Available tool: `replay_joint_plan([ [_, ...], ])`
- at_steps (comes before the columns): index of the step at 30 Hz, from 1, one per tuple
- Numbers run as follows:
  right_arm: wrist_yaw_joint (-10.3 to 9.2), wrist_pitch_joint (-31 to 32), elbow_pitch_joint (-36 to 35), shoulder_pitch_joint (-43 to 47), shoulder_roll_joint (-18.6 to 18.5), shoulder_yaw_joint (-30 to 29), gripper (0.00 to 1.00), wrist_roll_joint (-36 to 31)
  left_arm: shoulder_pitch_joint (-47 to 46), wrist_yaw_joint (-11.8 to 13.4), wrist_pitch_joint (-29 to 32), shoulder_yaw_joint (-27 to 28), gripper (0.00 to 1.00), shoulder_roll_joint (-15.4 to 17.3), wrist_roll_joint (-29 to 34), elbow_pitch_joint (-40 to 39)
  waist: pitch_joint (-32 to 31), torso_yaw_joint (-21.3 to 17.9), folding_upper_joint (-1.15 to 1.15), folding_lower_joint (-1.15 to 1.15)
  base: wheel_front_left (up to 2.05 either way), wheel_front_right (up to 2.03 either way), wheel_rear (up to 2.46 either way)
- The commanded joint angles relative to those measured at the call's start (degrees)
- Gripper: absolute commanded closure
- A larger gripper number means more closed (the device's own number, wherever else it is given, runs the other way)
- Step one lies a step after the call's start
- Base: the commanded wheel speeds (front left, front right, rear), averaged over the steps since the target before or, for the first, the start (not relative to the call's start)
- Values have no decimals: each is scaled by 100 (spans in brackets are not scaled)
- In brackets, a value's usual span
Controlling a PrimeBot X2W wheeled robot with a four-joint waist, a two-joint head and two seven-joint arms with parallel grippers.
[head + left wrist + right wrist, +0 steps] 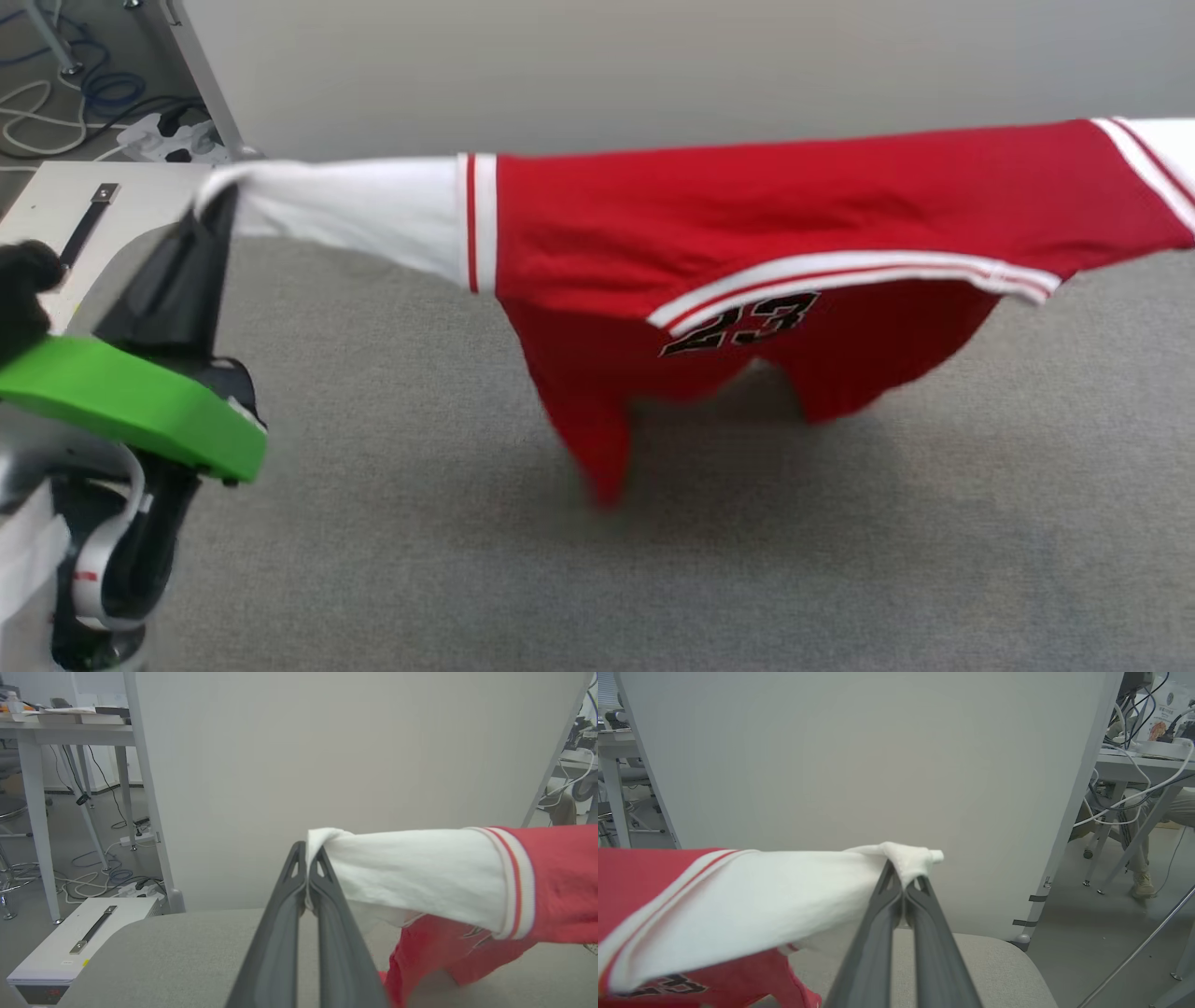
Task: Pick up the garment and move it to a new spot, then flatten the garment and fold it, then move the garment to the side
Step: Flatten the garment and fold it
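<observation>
Head view: the shirt hangs stretched crosswise above the table, long axis left to right, its hem perhaps brushing the surface.

Left wrist view: the left gripper, pressed together, pinches the tip of one white sleeve.

Right wrist view: the right gripper pinches the other sleeve likewise.

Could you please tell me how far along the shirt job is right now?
Done: the garment is picked up, stretched between the left gripper and right gripper, each shut on a white sleeve. In hand: it is held above the grey table, hem hanging low. Left: laying it flat, folding it, moving it aside.
</observation>
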Motion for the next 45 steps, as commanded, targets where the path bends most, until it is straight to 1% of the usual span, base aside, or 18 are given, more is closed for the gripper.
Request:
replay_joint_plan([
  [1, -9, -56, -23, -137, 18, -53, 100, -22, -193, -20, -101, 92, 100, 45, 43, -25, -27, -35, 0, 0, 0, 0, 0],
  [5, -9, -189, -18, -400, 39, -97, 100, -74, -429, -134, -197, 84, 100, 155, 124, 28, 41, -84, 0, 0, 0, 0, 0],
  [10, -9, -381, 133, -927, 75, -63, 100, -166, -959, -271, -251, 25, 100, 197, 78, 199, 323, -121, 0, 0, 0, 0, 0],
  [16, -9, -475, 523, -1910, -9, 6, 100, -203, -1843, -417, -323, -81, 100, 241, 113, 546, 962, -149, 0, 0, 0, 0, 0],
  [20, -9, -516, 878, -2699, -203, 198, 100, -294, -2657, -553, -384, -167, 100, 281, 158, 954, 1495, -155, 0, 0, 0, 0, 0],
  [25, -9, -655, 1473, -3810, -371, 487, 100, -374, -3840, -798, -512, -331, 100, 271, 193, 1697, 2195, -142, 0, 0, 0, 0, 0],
  [29, -9, -784, 2037, -4769, -412, 729, 100, -455, -4824, -981, -548, -387, 100, 328, 198, 2365, 2767, -153, 0, 0, 0, 0, 0],
  [34, -9, -933, 2835, -5977, -523, 1238, 100, -783, -6122, -1167, -626, -551, 100, 463, 370, 3323, 3377, -178, 0, 0, 0, 0, 0],
  [37, -9, -1129, 3369, -6711, -478, 1452, 100, -927, -6896, -1219, -860, -618, 100, 477, 516, 4012, 3674, -187, 0, 0, 0, 0, 0],
  [41, -9, -1557, 4126, -7547, -291, 1532, 100, -1152, -7728, -1279, -1259, -773, 100, 445, 720, 4870, 3966, -183, 0, 0, 0, 0, 0],
  [45, -9, -1925, 4723, -8074, -118, 1612, 100, -1345, -8291, -1310, -1657, -877, 100, 343, 825, 5502, 4154, -148, 0, 0, 0, 0, 0],
])
